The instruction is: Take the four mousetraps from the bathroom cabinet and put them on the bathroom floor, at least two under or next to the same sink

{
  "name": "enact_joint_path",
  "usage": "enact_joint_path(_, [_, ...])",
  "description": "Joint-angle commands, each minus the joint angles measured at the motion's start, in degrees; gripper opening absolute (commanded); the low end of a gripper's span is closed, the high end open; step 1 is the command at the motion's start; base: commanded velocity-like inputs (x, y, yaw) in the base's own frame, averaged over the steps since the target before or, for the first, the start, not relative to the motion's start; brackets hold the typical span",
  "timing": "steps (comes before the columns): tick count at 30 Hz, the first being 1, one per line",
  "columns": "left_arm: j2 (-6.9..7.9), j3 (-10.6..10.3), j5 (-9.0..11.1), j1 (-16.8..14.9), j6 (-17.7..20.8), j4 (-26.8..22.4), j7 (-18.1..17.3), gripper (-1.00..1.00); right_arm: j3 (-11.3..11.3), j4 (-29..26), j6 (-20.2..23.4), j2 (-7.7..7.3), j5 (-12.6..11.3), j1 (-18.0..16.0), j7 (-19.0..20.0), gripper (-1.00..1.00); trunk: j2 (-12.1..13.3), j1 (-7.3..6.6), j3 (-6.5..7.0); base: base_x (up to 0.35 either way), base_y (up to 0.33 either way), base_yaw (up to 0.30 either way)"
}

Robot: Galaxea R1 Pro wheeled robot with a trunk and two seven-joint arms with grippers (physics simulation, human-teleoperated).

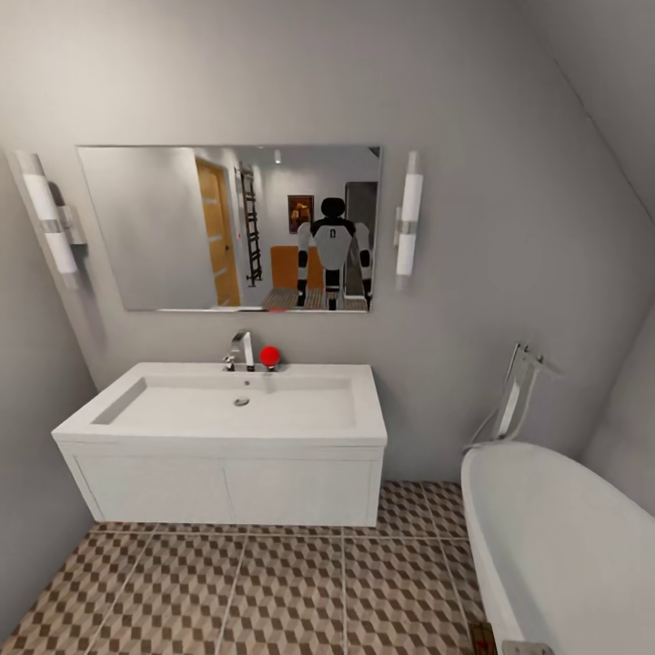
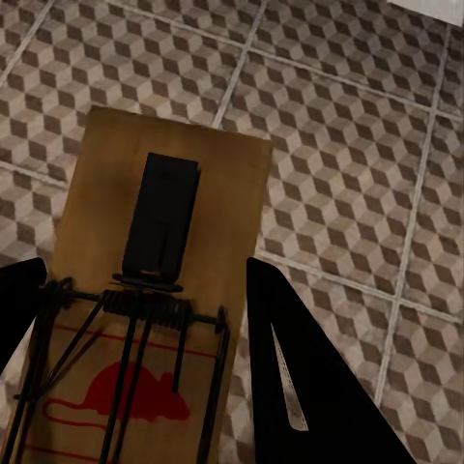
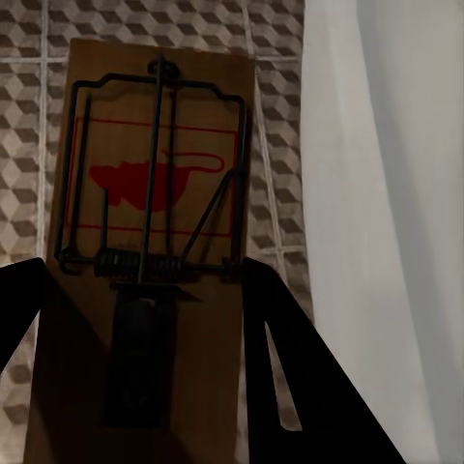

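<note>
Each arm carries a trap, both held out above the bathroom floor (image 2: 338, 126). The left end effector (image 2: 145, 319) grips one mousetrap (image 2: 164, 290) between its dark fingers; the right end effector (image 3: 145, 329) grips another mousetrap (image 3: 145, 193) close beside the bathtub (image 3: 387, 193). Farther ahead stands the sink (image 1: 236, 405) below a mirror (image 1: 227, 227). This looks like the carrying step; next, I reckon, both arms must lower and set the traps down beside that sink.

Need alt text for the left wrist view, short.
A mousetrap, a tan board with dark wire spring and red mouse print, sits between the left gripper's two dark fingers, held above the cube-patterned bathroom floor.
</note>
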Motion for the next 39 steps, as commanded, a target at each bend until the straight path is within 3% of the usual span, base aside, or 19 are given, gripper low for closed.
enact_joint_path(1, [0.0, 0.02, 0.17, -0.08, -0.35, 0.25, -0.38, -1.0, 0.5, 0.16, -0.28, 0.02, -0.62, -0.05, 0.15, -1.0, -0.04, 0.05, -0.02, 0.327, 0.0, 0.0])
enact_joint_path(17, [0.17, 0.03, 0.17, -0.08, -0.35, 0.23, -0.36, -1.0, 0.5, 0.16, -0.28, 0.02, -0.72, -0.05, 0.16, -1.0, -0.04, 0.05, -0.02, 0.33, 0.009, 0.0])
enact_joint_path(30, [0.08, 0.02, 0.17, -0.08, -0.35, 0.26, -0.36, -1.0, 0.5, 0.16, -0.34, 0.02, -0.78, -0.05, 0.15, -1.0, -0.04, 0.05, 0.23, 0.301, 0.18, -0.077])
enact_joint_path(39, [0.03, 0.02, 0.17, -0.08, -0.43, 0.25, -0.36, -1.0, 0.48, 0.16, -0.37, 0.01, -0.81, -0.05, 0.15, -1.0, -0.04, 0.05, 0.27, 0.092, 0.07, -0.019])
